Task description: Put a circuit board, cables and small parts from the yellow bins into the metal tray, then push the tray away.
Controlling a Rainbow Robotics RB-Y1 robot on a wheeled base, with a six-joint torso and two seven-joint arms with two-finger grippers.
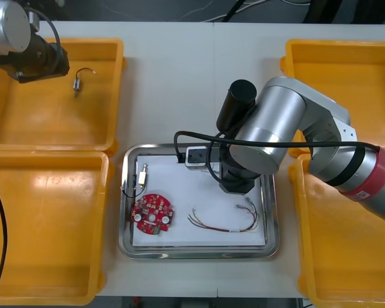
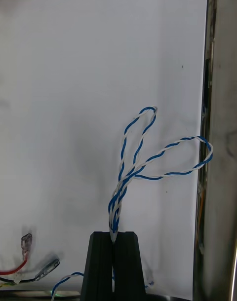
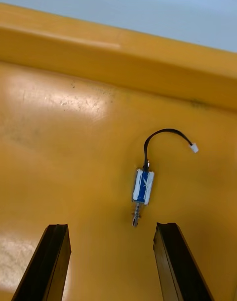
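Yellow bins [image 1: 117, 96] flank a metal tray [image 1: 199, 251]. Its white floor already holds a round red circuit board [image 1: 153, 215], a red and yellow cable [image 1: 224, 223] and a small metal part [image 1: 143, 174]. The right arm [image 1: 276, 128] reaches over the tray's far half. The left gripper [image 1: 54, 63] hangs over the far left bin, near a wired metal part [image 1: 79, 80] and much nearer to it than the right arm.

From the right wrist, the right gripper [image 2: 114, 234] is clamped on a twisted blue and white cable [image 2: 148, 158]. The cable's loops fan away from the fingertips over the white floor, close to the tray's rim, so letting go looks like all that remains.

From the left wrist, the left fingers [image 3: 57, 261] stand wide apart and empty. The wired metal part lies on the bin floor just ahead of the gap, nearer one finger. Its long axis points roughly away from them, pin end nearest. It has a blue and white body, and a black lead curls to a white plug.
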